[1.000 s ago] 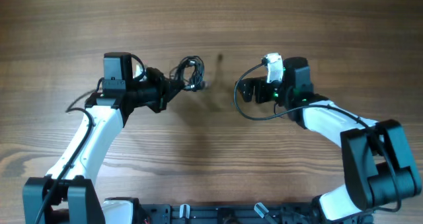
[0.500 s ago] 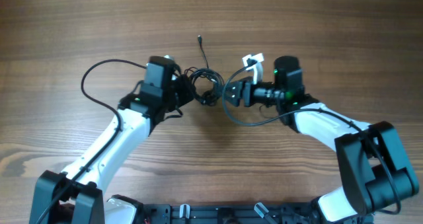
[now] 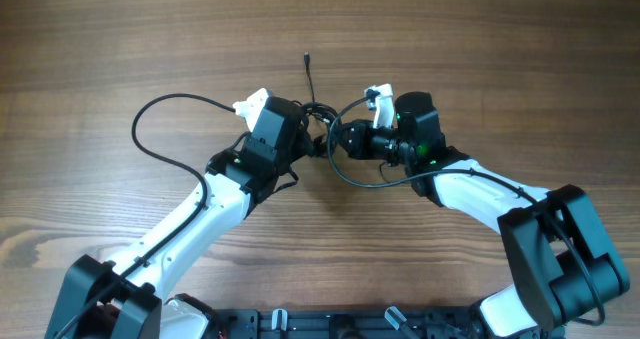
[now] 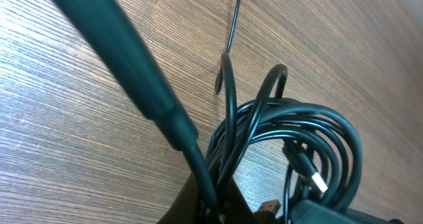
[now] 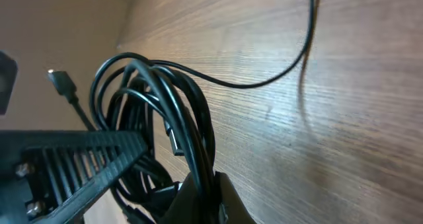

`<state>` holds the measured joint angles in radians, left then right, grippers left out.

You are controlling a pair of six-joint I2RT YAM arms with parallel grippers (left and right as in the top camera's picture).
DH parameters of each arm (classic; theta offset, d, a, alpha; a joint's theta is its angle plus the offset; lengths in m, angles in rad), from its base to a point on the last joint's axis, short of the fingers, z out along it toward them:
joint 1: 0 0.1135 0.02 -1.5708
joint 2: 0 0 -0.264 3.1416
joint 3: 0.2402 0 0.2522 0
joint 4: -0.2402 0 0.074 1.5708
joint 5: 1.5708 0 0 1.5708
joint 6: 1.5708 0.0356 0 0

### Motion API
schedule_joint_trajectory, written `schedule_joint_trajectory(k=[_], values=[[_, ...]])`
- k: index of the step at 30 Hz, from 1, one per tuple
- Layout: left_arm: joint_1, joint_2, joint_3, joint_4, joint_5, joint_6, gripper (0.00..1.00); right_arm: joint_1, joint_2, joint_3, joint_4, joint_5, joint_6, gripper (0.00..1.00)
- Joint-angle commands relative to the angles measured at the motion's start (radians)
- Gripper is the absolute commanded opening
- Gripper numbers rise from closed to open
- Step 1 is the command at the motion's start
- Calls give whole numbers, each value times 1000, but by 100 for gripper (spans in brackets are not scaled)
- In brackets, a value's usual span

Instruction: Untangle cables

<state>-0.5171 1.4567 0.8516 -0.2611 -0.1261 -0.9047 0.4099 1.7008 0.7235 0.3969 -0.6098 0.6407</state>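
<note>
Overhead shot: mid table (image 3: 520, 39), the left gripper (image 3: 303, 139) and right gripper (image 3: 336, 139) are nose to nose, each pinched tight on the cables (image 3: 318, 117), which sit between them as one coiled bundle. Farther out, just one loose strand (image 3: 308, 74) trails toward the far edge. I'd say barely started, pretty much all the unpicking is left.

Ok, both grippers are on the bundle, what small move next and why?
Probably ease the grippers apart. The left gripper and right gripper each look shut on the cables, whose loops sit bunched between them, with one strand trailing free over the table. A gentle pull may loosen the coil.
</note>
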Motion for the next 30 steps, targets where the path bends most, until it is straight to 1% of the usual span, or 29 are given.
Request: schedule_joint_trajectory(k=[1, 3, 4, 7, 9, 10, 15, 16, 19, 20, 21, 22, 23, 25, 28, 30], values=[[76, -13, 14, 3, 181, 49, 4, -14, -14, 1, 18, -77, -100, 4], [150, -13, 14, 5, 407, 128, 4, -24, -14, 1, 21, -107, -126, 4], [193, -13, 14, 5, 536, 193, 4, -26, -12, 1, 21, -109, -128, 4], [329, -13, 14, -2, 954, 470, 4, -26, -5, 1, 26, -109, -128, 4], [392, -13, 14, -34, 1130, 592, 4, -26, -5, 1, 25, -109, -126, 4], [410, -13, 14, -48, 1155, 626, 4, -26, -5, 1, 25, -105, -125, 4], [430, -13, 14, -93, 1157, 799, 4, -26, -5, 1, 25, -105, -125, 4], [430, -13, 14, -103, 1137, 823, 4, -26, -5, 1, 25, -105, -125, 4], [430, -13, 14, -158, 922, 813, 4, -26, -5, 1, 23, -105, -125, 4], [430, -13, 14, -196, 801, 782, 4, -26, -5, 1, 22, -104, -125, 4], [430, -13, 14, -220, 717, 743, 4, -26, -5, 1, 22, -103, -124, 4], [430, -13, 14, -258, 592, 666, 4, -26, -5, 1, 22, -101, -124, 4], [430, -13, 14, -287, 501, 612, 7, -26, -5, 1, 22, -101, -123, 4], [430, -13, 14, -330, 375, 531, 14, -26, -5, 1, 21, -98, -116, 4], [430, -13, 14, -338, 352, 490, 15, -26, -5, 1, 21, -97, -116, 4], [430, -13, 14, -338, 353, 437, 15, -26, -5, 1, 21, -97, -114, 4]])
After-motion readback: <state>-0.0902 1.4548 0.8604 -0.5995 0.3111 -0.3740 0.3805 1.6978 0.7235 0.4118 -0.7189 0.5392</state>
